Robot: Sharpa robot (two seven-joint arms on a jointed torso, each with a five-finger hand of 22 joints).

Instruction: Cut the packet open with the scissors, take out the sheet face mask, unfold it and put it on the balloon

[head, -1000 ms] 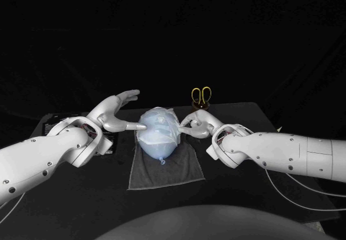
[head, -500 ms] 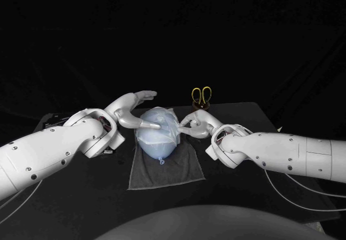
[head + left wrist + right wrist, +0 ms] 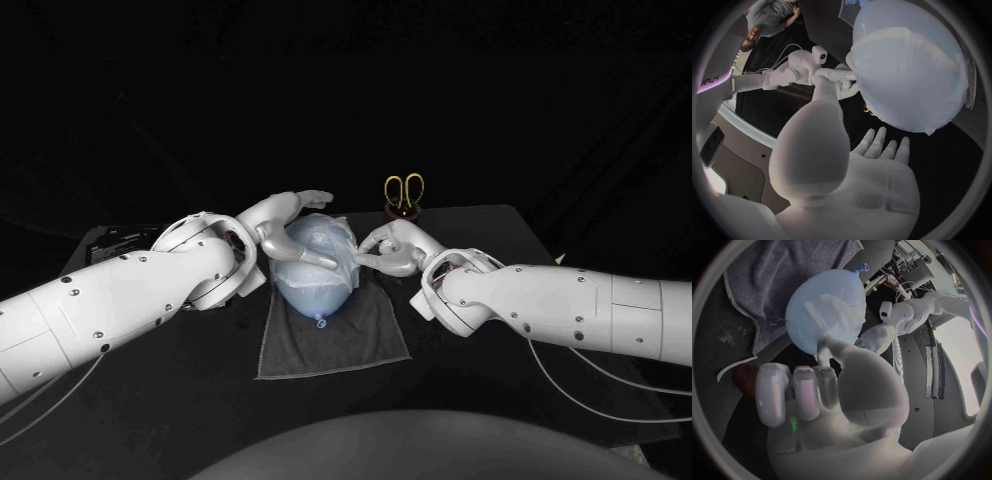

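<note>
Black table point(image 3: 202, 370), towel point(image 3: 332, 345), mask point(image 3: 904, 85) draped on balloon point(image 3: 310, 285), scissors point(image 3: 402, 192) behind

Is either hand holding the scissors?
No: the scissors stand handles-up in a holder beyond the right hand; it and the left hand are at the balloon.

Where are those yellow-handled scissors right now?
In the head view, the scissors stand handles-up in a dark holder at the far edge of the table, just beyond the right robot hand and to the right of the balloon.
</note>
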